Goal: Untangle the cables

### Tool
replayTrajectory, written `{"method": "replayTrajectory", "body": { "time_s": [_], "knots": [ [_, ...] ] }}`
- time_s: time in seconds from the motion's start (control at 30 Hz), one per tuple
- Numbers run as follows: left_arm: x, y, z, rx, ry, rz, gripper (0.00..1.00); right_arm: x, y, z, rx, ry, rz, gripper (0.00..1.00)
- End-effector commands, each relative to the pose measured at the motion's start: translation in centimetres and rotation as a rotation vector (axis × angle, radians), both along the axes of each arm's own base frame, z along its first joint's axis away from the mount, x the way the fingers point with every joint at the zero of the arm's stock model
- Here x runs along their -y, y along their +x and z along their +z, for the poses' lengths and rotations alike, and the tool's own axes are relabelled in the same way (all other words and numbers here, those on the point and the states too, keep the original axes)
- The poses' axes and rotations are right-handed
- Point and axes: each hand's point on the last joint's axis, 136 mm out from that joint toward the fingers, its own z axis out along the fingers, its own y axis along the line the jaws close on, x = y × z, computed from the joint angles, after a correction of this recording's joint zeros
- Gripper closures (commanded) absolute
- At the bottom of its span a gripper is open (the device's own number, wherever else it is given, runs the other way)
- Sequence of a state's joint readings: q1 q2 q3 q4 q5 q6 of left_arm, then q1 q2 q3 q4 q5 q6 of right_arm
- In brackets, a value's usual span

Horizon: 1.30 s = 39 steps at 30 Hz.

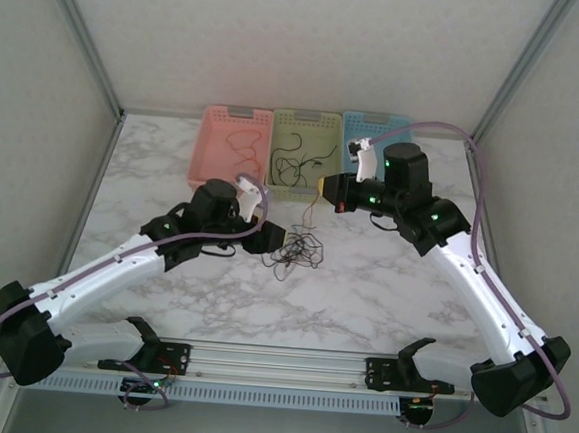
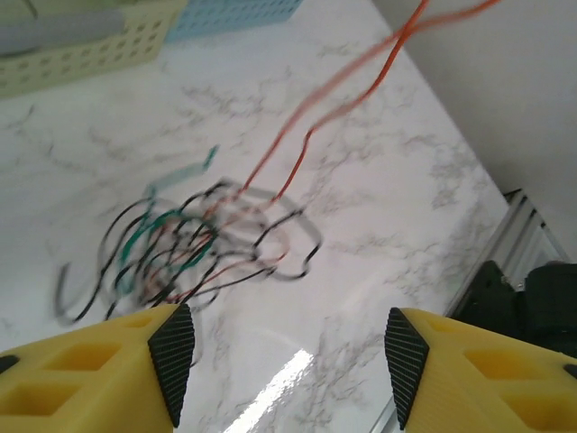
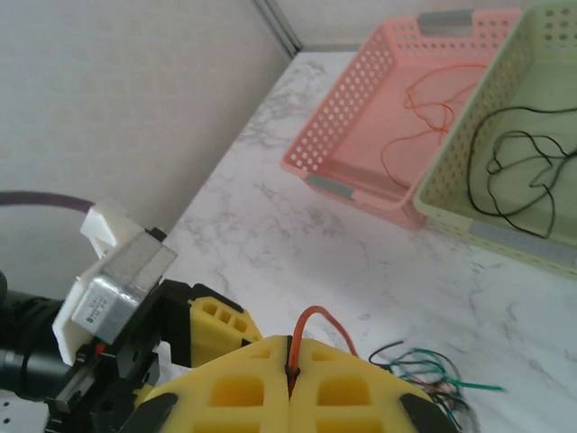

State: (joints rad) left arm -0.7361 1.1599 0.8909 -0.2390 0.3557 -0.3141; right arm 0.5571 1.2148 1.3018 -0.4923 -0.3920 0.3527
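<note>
Pinching red cable [image 3: 309, 317] in right claw [image 3: 290, 383]; hovering left claw [image 2: 284, 361] released over tangle [image 2: 194, 244]. Expecting light, limp, snaggy wires; probably grabbing an outer black loop [image 2: 106, 248] next.

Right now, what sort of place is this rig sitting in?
Probably a lab test cell: a marble-pattern tabletop boxed in by white panels on aluminium posts, two arms bolted to a rail, three plastic sorting baskets at the back.
</note>
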Motion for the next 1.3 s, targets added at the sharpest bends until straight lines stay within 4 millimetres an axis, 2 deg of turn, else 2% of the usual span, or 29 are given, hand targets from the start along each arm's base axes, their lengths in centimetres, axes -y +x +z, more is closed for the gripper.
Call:
{"method": "replayTrajectory", "body": {
  "time_s": [0.0, 0.1, 0.27, 0.43, 0.53, 0.63, 0.77, 1.0, 1.17, 1.27],
  "knots": [
    [0.2, 0.6, -1.6, -0.012, -0.014, 0.042, 0.41, 0.9, 0.0, -1.8, -0.023, -0.052, -0.046, 1.00],
    [0.3, 0.6, -3.0, -0.031, -0.004, 0.042, 0.41, 1.8, -0.2, -4.0, -0.051, -0.103, -0.073, 1.00],
    [0.9, 1.5, -5.2, -0.041, 0.063, 0.022, 0.39, 3.4, -1.0, -5.7, -0.046, -0.167, -0.112, 1.00],
    [3.0, 3.0, -7.2, -0.078, 0.066, 0.001, 0.39, 4.9, -1.5, -7.4, -0.051, -0.224, -0.148, 1.00],
    [4.1, 3.5, -7.4, -0.092, 0.054, -0.022, 0.38, 5.7, -1.9, -8.0, -0.050, -0.241, -0.167, 1.00],
    [5.1, 3.7, -7.5, -0.106, 0.051, -0.057, 0.32, 6.4, -2.1, -8.8, -0.052, -0.266, -0.189, 1.00],
    [6.6, 4.1, -9.1, -0.131, 0.118, -0.099, 0.28, 7.1, -2.2, -9.4, -0.060, -0.273, -0.207, 1.00],
    [7.2, 6.0, -11.1, -0.157, 0.227, -0.082, 0.20, 7.8, -2.3, -9.9, -0.065, -0.279, -0.225, 1.00],
    [7.4, 5.6, -12.5, -0.180, 0.310, -0.120, 0.18, 8.1, -2.4, -10.2, -0.073, -0.283, -0.231, 1.00],
    [6.6, 5.2, -13.4, -0.193, 0.356, -0.115, 0.16, 8.3, -2.5, -10.3, -0.073, -0.285, -0.232, 1.00]
  ]
}}
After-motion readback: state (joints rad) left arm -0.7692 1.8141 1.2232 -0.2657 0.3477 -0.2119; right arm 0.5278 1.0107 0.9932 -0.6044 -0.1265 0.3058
